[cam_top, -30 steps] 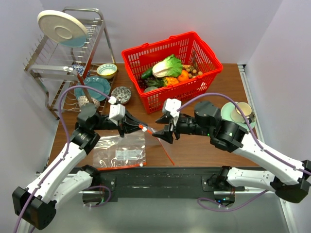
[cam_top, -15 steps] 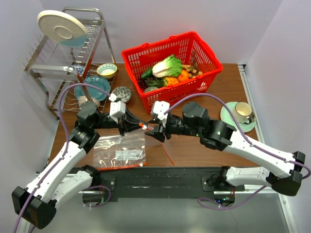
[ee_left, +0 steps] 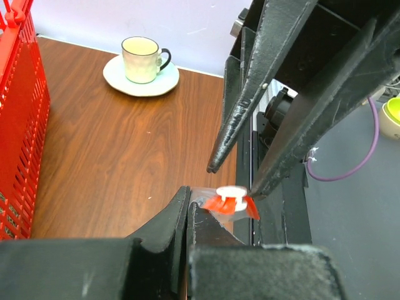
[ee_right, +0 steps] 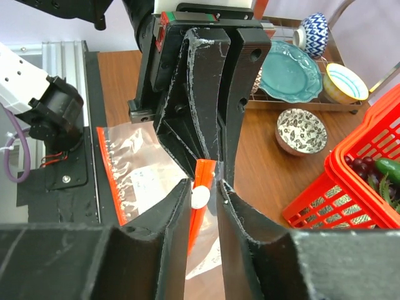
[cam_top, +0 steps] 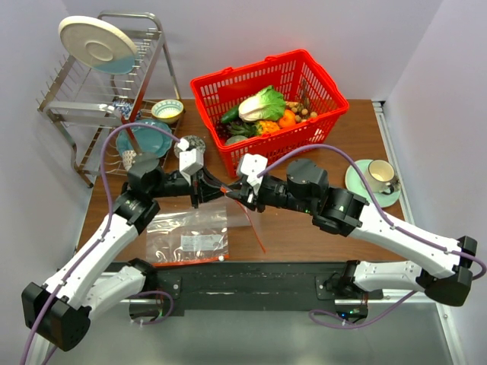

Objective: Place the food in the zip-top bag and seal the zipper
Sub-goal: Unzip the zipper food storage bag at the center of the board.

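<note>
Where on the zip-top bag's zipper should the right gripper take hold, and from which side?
Take the small white tab on the zipper, one finger on each side of it. Come in facing the left gripper, which is shut on the zipper right behind the tab and holds that end up off the table; the right gripper straddles the tab from there, jaws apart.

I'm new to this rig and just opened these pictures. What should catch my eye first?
Mid-table, the two arms meet nose to nose: the left fingers pinch a clear zip-top bag by its red-orange zipper, and the right fingers straddle the white tab. Behind them, a red basket holds a pale cabbage.
</note>
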You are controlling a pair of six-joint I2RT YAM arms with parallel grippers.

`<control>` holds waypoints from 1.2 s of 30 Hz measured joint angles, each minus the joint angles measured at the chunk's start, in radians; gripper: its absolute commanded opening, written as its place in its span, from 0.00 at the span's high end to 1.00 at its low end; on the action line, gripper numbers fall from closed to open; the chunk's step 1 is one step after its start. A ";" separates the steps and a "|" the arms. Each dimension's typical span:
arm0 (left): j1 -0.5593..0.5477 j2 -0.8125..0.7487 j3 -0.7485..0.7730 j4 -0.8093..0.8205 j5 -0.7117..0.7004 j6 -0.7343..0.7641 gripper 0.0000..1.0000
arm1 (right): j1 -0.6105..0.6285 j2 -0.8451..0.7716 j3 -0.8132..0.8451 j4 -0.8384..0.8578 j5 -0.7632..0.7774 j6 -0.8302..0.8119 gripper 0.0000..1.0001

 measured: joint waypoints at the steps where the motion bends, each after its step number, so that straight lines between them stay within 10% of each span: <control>1: 0.000 0.000 0.002 -0.003 -0.004 -0.002 1.00 | 0.000 0.000 0.000 0.000 0.000 -0.001 0.58; 16: 0.006 0.000 0.008 -0.006 -0.018 -0.008 1.00 | 0.001 0.019 0.000 -0.002 0.001 -0.007 0.53; 29: 0.009 0.000 0.008 -0.022 -0.017 -0.015 1.00 | 0.000 0.045 0.002 -0.005 0.048 -0.001 0.99; 36: 0.009 -0.001 0.014 -0.009 -0.013 -0.016 1.00 | 0.001 0.019 0.001 -0.008 0.056 0.002 1.00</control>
